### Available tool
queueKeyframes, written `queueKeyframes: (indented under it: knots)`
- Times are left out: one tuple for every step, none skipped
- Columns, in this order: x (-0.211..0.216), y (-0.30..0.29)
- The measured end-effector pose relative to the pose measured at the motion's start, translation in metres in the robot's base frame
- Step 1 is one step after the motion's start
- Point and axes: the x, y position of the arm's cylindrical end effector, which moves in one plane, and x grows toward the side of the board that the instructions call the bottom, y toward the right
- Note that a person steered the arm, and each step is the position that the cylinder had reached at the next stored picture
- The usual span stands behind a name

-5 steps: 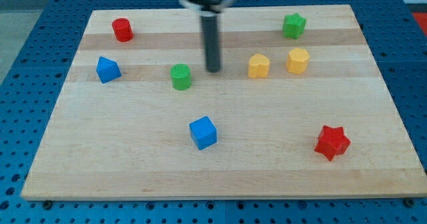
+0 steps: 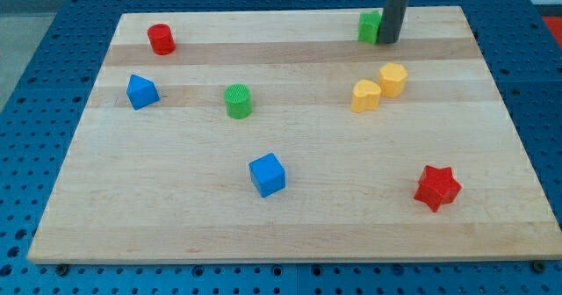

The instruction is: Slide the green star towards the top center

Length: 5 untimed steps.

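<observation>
Beside green star (image 2: 370, 26) (right) — my tip (image 2: 388, 42)

2 red blocks (image 2: 161, 39), 2 green (image 2: 237, 101), 2 blue (image 2: 267, 174), 2 yellow (image 2: 365, 95).

My tip (image 2: 388, 41) sits touching the green star's (image 2: 369, 26) right side at the board's (image 2: 290, 225) top, above two yellow blocks (image 2: 366, 95) (image 2: 392, 80).
</observation>
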Motion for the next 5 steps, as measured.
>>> queueKeyframes:
  knots:
    - [-0.012,0.026]
    - [-0.028,0.019]
    - [-0.030,-0.043]
    - [-0.030,-0.125]
    - [-0.027,-0.088]
